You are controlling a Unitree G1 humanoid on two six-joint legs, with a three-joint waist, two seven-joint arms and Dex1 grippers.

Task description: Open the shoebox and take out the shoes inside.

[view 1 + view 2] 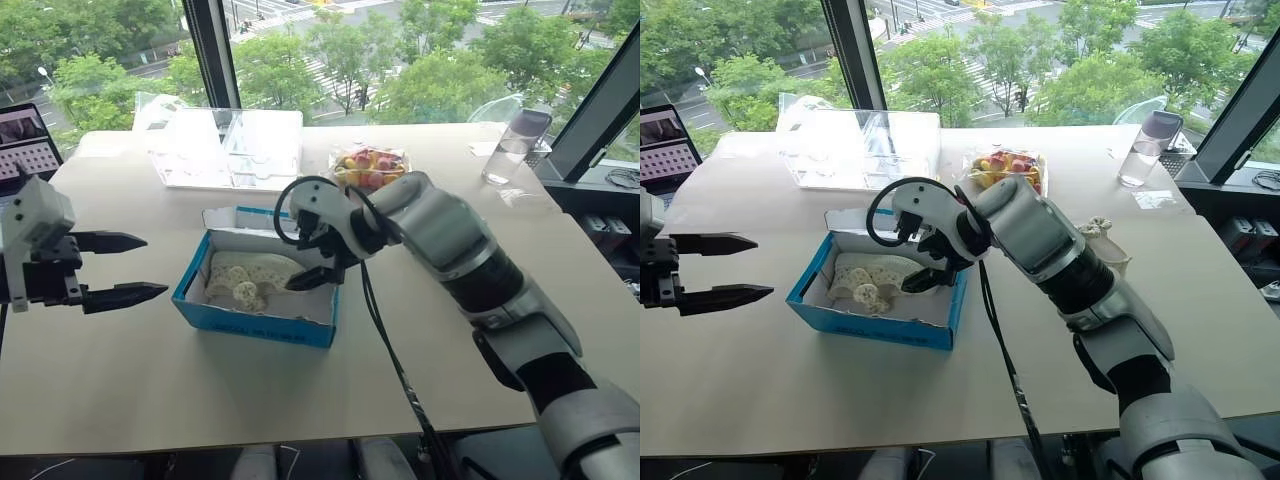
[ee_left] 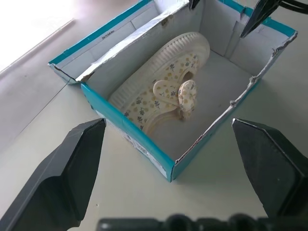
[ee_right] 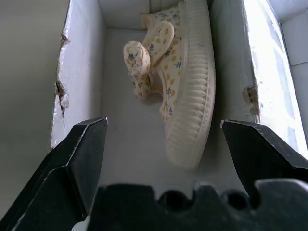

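**Operator:** Where does the shoebox sit, and is it open?

**Spotter:** Your shoebox stands near the middle of the table, closer to the near edge than to the window side, with its lid already off. Its walls are thin card, torn in places along the rim, so I'd judge it light and likely to slide or buckle if you lean on it.

**Operator:** And the shoes?

**Spotter:** One shoe lies inside on the pale floor, cream fabric with a small flower print and a ribbed sole, resting on its side against one long wall. It looks soft and light, not fragile. The upper will crush, so I'd take hold across the firm ribbed sole edge or at the heel.

**Operator:** My grippers?

**Spotter:** Your right gripper hangs over the box's right end, fingers spread wide, nothing between them. Your left gripper hovers off the box's left side, apart from it, fingers likewise spread and empty.
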